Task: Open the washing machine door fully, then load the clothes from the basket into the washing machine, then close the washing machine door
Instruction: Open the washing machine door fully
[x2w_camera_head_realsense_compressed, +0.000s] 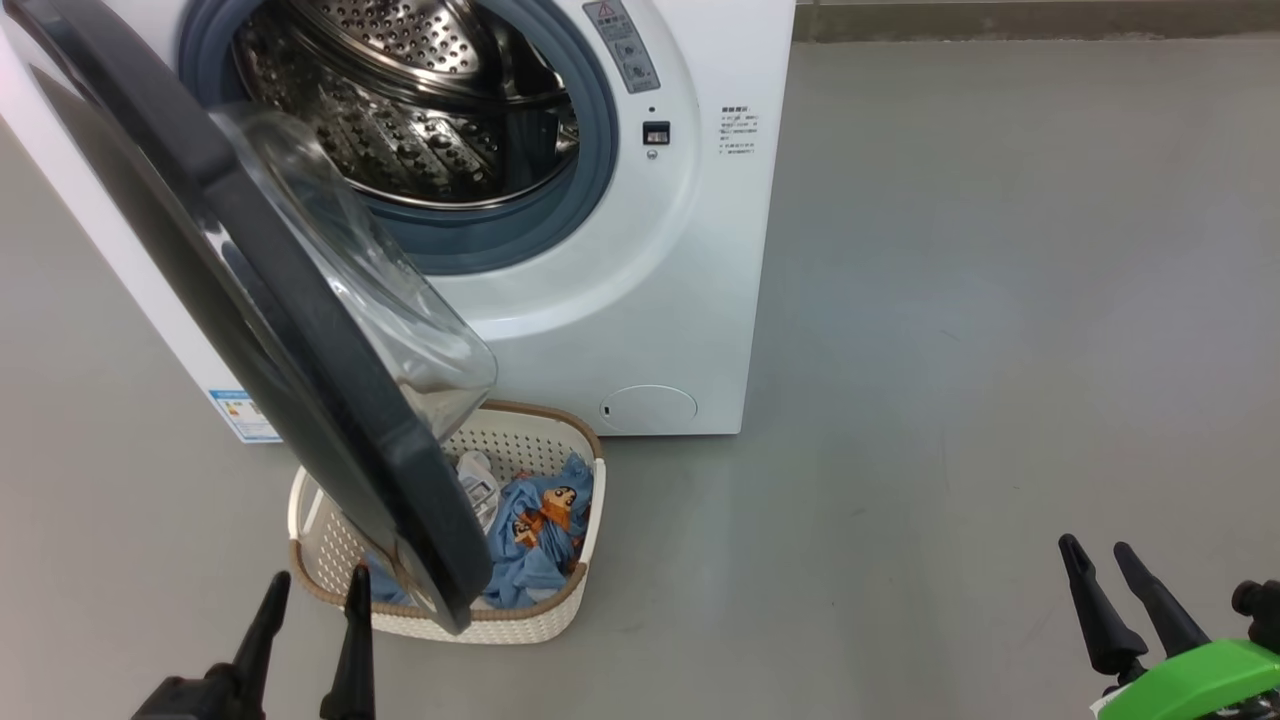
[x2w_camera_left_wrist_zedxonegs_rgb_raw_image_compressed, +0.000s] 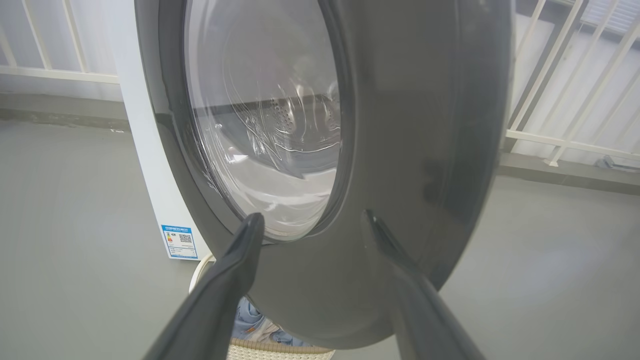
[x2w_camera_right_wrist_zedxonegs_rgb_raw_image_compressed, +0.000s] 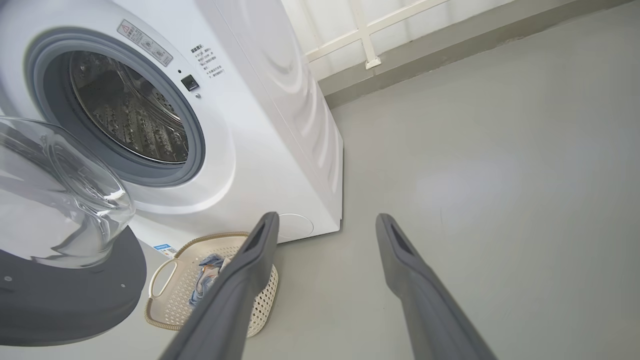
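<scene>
The white washing machine (x2w_camera_head_realsense_compressed: 640, 300) stands ahead with its steel drum (x2w_camera_head_realsense_compressed: 420, 110) exposed. Its black round door (x2w_camera_head_realsense_compressed: 300, 330) hangs partly open, swung out over the basket (x2w_camera_head_realsense_compressed: 545, 615). In that cream basket lie light blue printed clothes (x2w_camera_head_realsense_compressed: 540, 530) and a white piece (x2w_camera_head_realsense_compressed: 480, 485). My left gripper (x2w_camera_head_realsense_compressed: 315, 600) is open at the lower left, just short of the door's outer face (x2w_camera_left_wrist_zedxonegs_rgb_raw_image_compressed: 400, 150), fingers apart. My right gripper (x2w_camera_head_realsense_compressed: 1100, 570) is open at the lower right over bare floor, with nothing between its fingers (x2w_camera_right_wrist_zedxonegs_rgb_raw_image_compressed: 250, 270). The basket (x2w_camera_right_wrist_zedxonegs_rgb_raw_image_compressed: 170, 280) and drum (x2w_camera_right_wrist_zedxonegs_rgb_raw_image_compressed: 130, 110) also appear in the right wrist view.
Grey floor (x2w_camera_head_realsense_compressed: 1000, 300) stretches to the right of the machine. A white railing (x2w_camera_left_wrist_zedxonegs_rgb_raw_image_compressed: 565, 115) and low wall base run behind the machine. A blue label sticker (x2w_camera_head_realsense_compressed: 238, 412) marks the machine's lower left front. A green part (x2w_camera_head_realsense_compressed: 1200, 680) sits on my right arm.
</scene>
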